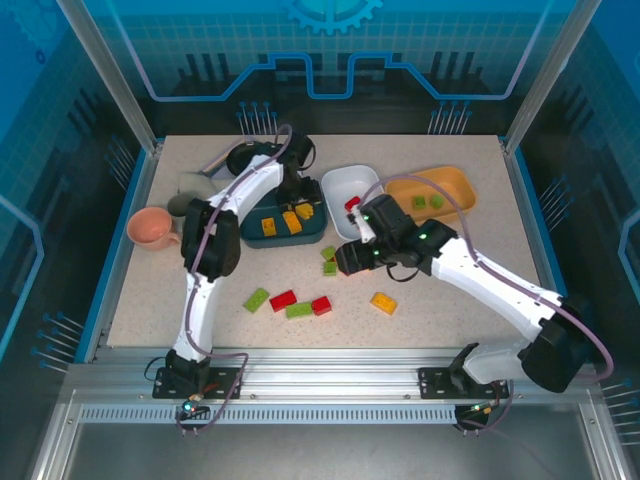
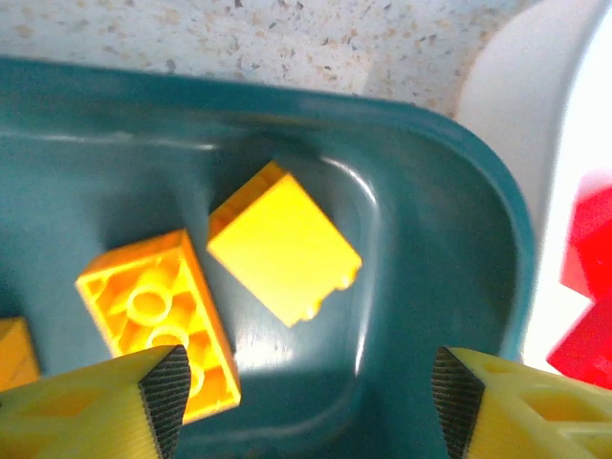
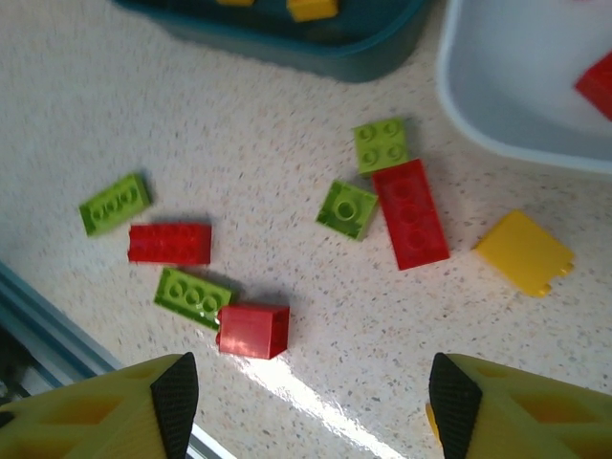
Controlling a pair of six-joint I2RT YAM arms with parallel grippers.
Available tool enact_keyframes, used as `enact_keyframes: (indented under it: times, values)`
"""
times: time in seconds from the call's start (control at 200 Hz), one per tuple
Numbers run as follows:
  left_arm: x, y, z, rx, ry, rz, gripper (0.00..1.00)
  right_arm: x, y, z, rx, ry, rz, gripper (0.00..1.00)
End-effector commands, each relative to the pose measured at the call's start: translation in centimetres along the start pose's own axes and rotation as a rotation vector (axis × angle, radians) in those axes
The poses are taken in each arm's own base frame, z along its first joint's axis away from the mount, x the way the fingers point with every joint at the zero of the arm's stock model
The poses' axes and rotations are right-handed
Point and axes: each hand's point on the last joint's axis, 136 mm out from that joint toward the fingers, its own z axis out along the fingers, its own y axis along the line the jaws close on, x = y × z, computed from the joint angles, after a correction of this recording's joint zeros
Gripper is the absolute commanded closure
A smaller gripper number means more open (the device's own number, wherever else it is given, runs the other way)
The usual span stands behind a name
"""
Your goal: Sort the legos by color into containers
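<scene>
Frame lower centre: loose legos [image 1: 283,299], red, green and yellow-orange, lie on the bench [image 1: 150,300]. The right gripper [image 3: 311,392] hovers above them, open and empty. Further up, the left gripper [image 2: 306,392], open and empty, hangs over yellow bricks [image 2: 284,244] in the dark teal dish [image 2: 440,229].

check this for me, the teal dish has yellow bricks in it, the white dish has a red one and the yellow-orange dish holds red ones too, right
Not quite. The yellow-orange dish holds light green bricks, not red ones, as the top external view shows. The rest stands: the teal dish has yellow bricks and the white dish has a red brick.
</scene>
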Motion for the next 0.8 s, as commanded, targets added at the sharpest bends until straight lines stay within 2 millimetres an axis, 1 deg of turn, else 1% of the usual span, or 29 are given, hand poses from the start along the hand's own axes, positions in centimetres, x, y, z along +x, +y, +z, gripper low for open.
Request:
enact_keyframes:
  times: [0.0, 0.06, 0.09, 0.095, 0.155, 0.24, 0.26, 0.32, 0.33, 0.375, 0.415, 0.48, 0.53, 0.58, 0.655, 0.755, 0.775, 0.795]
  values:
    - [0.5, 0.2, -7.6, 0.071, -0.094, -0.03, 0.26, 0.1, 2.7, 1.1, -0.004, 0.048, -0.208, 0.3]
    - [1.7, 2.0, -9.5, 0.075, -0.113, -0.067, 0.25, 0.4, 4.2, 2.3, 0.003, 0.089, -0.29, 0.3]
    - [2.3, 3.1, -10.4, 0.077, -0.123, -0.093, 0.25, 0.5, 5.0, 2.8, 0.001, 0.103, -0.327, 0.29]
    - [2.4, 3.3, -10.3, 0.073, -0.12, -0.097, 0.25, 0.6, 5.1, 3.0, 0.001, 0.109, -0.333, 0.29]
    - [3.8, 5.7, -12.4, 0.074, -0.148, -0.155, 0.24, 1.0, 6.7, 4.3, -0.011, 0.136, -0.395, 0.28]
    - [6.3, 9.3, -14.7, 0.058, -0.19, -0.243, 0.22, 1.3, 8.7, 6.1, -0.027, 0.166, -0.459, 0.25]
    - [7.0, 10.2, -15.0, 0.044, -0.201, -0.259, 0.21, 1.3, 9.1, 6.6, -0.03, 0.173, -0.469, 0.24]
    - [8.9, 12.3, -16.5, 0.022, -0.245, -0.3, 0.21, 1.4, 10.4, 7.8, -0.041, 0.199, -0.501, 0.22]
    - [9.1, 12.5, -16.9, 0.022, -0.256, -0.307, 0.21, 1.5, 10.5, 8.1, -0.042, 0.206, -0.507, 0.22]
    - [10.7, 14.1, -17.5, -0.005, -0.277, -0.349, 0.21, 1.5, 11.5, 8.9, -0.045, 0.22, -0.538, 0.19]
    - [11.9, 15.6, -18.7, -0.023, -0.313, -0.393, 0.21, 1.8, 12.5, 9.8, -0.05, 0.239, -0.568, 0.17]
    - [13.7, 17.5, -20.2, -0.034, -0.367, -0.451, 0.2, 2.1, 13.9, 11.3, -0.05, 0.272, -0.605, 0.14]
    - [14.9, 18.8, -21.3, -0.037, -0.405, -0.491, 0.2, 2.2, 14.9, 12.4, -0.05, 0.284, -0.621, 0.08]
    - [15.8, 19.6, -22.3, -0.023, -0.44, -0.516, 0.19, 2.4, 15.5, 13.7, -0.039, 0.303, -0.625, 0.01]
    - [16.8, 20.4, -23.7, -0.011, -0.475, -0.535, 0.18, 2.6, 16.2, 15.5, -0.017, 0.342, -0.614, 0.0]
    - [17.7, 21.0, -25.3, -0.005, -0.503, -0.535, 0.18, 2.4, 16.5, 17.4, 0.03, 0.369, -0.59, 0.0]
    - [17.8, 21.1, -25.6, -0.002, -0.508, -0.534, 0.18, 2.0, 16.7, 17.4, 0.038, 0.361, -0.585, 0.0]
    - [17.9, 21.1, -25.8, -0.003, -0.508, -0.533, 0.18, 2.3, 16.3, 18.3, 0.057, 0.378, -0.58, 0.0]
